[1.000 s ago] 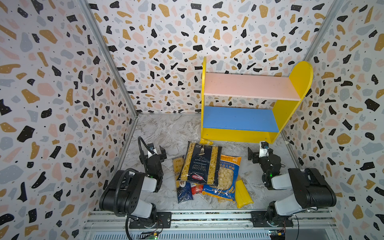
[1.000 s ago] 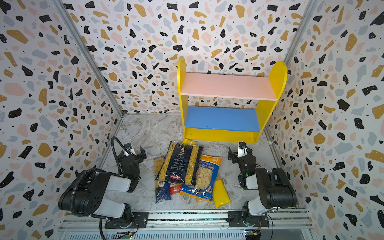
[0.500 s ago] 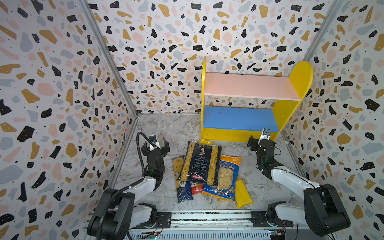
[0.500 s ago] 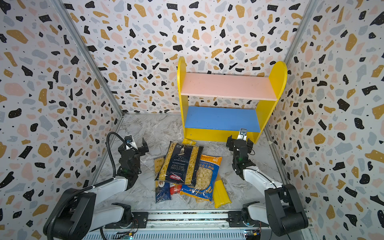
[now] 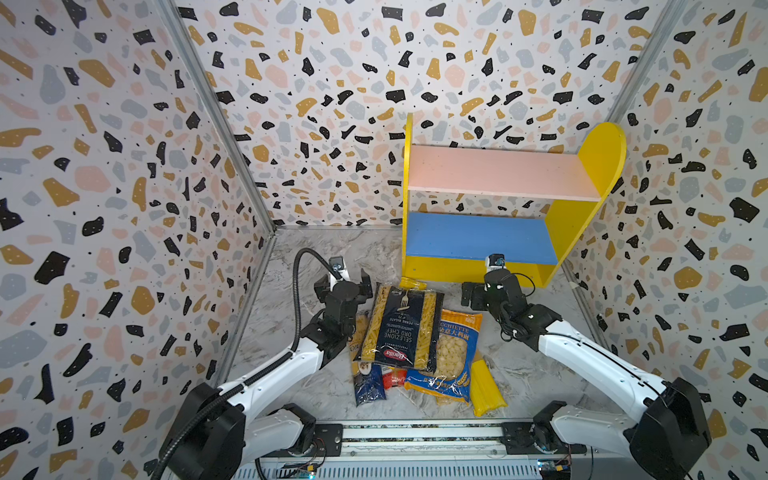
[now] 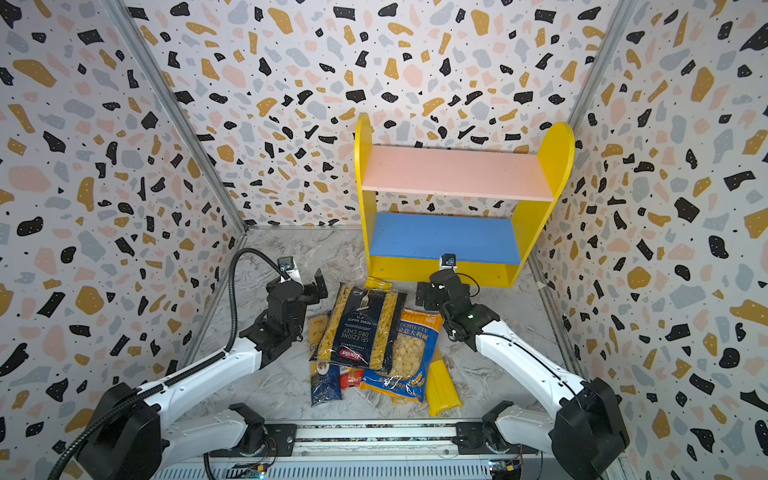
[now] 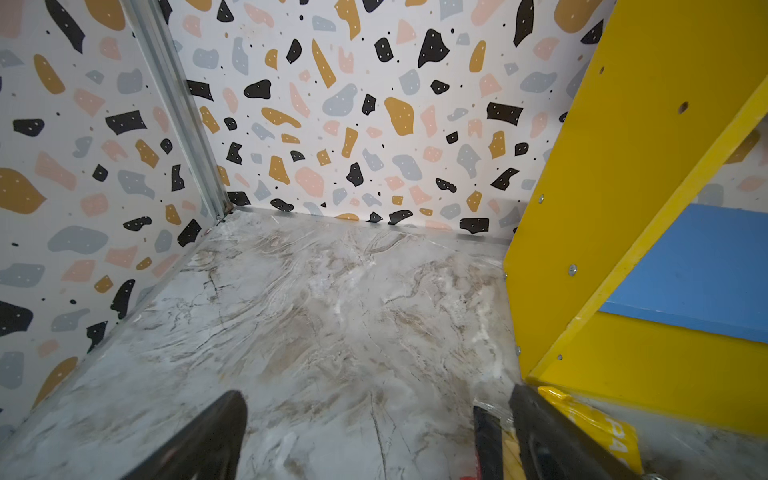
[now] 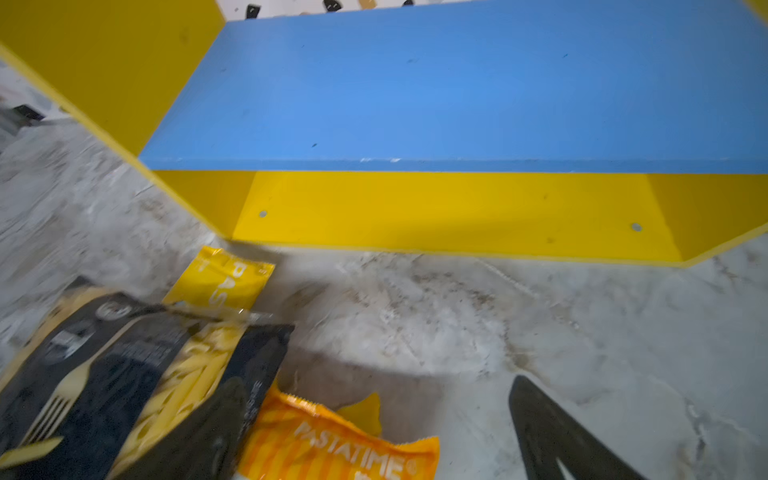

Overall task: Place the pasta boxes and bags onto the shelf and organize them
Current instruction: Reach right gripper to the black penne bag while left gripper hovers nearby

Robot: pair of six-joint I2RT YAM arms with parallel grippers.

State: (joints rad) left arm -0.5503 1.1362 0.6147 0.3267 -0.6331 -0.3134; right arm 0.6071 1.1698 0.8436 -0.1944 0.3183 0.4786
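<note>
Left hand, right hand advanced beside glossy packs.

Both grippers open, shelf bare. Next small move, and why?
Probably shift the right gripper sideways to centre over the navy penne bag: that bag lies on top of the other packs, both fingers hang to the right of it, jaws stand open and empty, and the shelf holds nothing.

One shelf with two boards, and at least six pasta packs (heaped, overlapping).
</note>
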